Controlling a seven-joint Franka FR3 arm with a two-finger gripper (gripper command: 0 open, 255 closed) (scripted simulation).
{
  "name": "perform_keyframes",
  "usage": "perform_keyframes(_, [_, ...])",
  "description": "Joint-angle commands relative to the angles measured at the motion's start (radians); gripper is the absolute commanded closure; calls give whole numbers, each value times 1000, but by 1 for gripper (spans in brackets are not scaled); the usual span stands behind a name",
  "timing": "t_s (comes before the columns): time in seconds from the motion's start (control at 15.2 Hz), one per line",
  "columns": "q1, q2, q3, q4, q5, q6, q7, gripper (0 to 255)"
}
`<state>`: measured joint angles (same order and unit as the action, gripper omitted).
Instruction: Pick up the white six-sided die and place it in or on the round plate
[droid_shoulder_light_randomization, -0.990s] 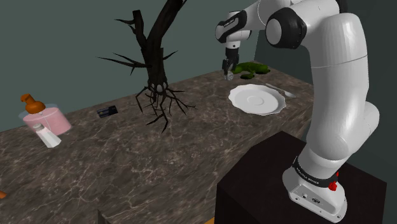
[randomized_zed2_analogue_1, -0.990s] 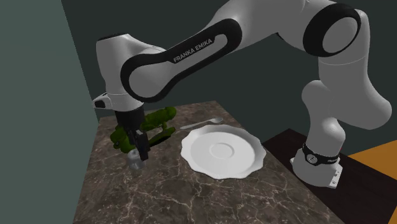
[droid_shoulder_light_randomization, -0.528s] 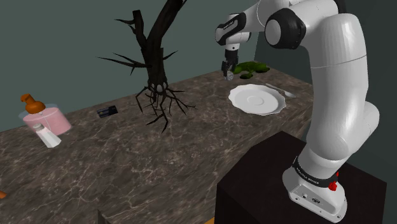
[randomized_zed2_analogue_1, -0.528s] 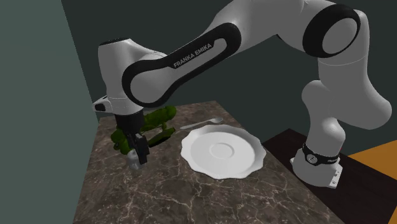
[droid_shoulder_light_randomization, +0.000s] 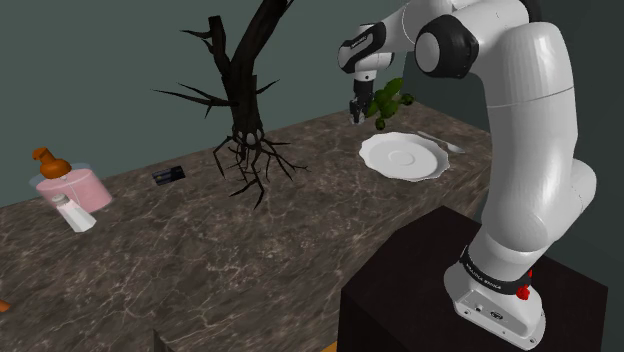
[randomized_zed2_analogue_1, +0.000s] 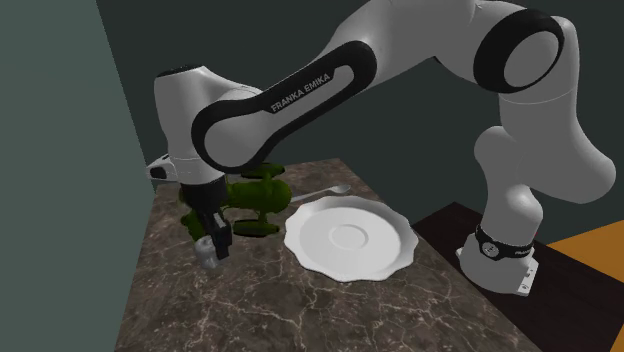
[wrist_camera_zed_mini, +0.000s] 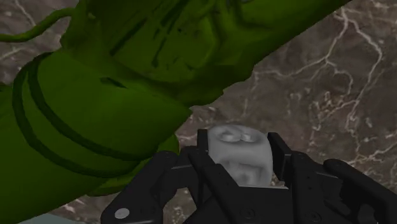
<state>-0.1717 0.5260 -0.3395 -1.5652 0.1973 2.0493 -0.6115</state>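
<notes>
Dark veined marble forms the countertop (droid_shoulder_light_randomization: 250, 240), backed by a grey-green wall (droid_shoulder_light_randomization: 100, 60). On it, noted from the shoulder view's left to right: a pink container (droid_shoulder_light_randomization: 72, 188) with a brown pump top, a small dark card (droid_shoulder_light_randomization: 169, 175), a bare black tree (droid_shoulder_light_randomization: 243, 110), and the round white plate (droid_shoulder_light_randomization: 405, 157) with a spoon (droid_shoulder_light_randomization: 440, 141) just beyond it. The black stand (droid_shoulder_light_randomization: 440, 290) sits at lower right.

The gripper (wrist_camera_zed_mini: 240, 149) points down at the far edge of the counter, and its two black fingers are clamped on the die (wrist_camera_zed_mini: 240, 153), one on each side. The die is pale grey-white, with rounded marks on the face that shows (no pip count can be read). In the second exterior view the gripper (randomized_zed2_analogue_1: 215, 245) holds the die (randomized_zed2_analogue_1: 207, 250) to the left of the plate (randomized_zed2_analogue_1: 348, 237), apart from its rim and seemingly just above the marble.

A green ribbed vegetable (wrist_camera_zed_mini: 95, 108) sits tilted, close against the gripper; contact cannot be confirmed. In the second exterior view it (randomized_zed2_analogue_1: 255, 195) lies between gripper and spoon (randomized_zed2_analogue_1: 325, 190).
</notes>
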Motion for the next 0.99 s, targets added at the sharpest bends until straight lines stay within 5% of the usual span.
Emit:
perform_keyframes(0.0, [-1, 8, 0, -10, 0, 1, -1, 255])
perform_keyframes(0.86, [3, -19, -10, 38, -10, -73, 7, 255])
perform_keyframes(0.92, [3, -19, -10, 38, -10, -73, 7, 0])
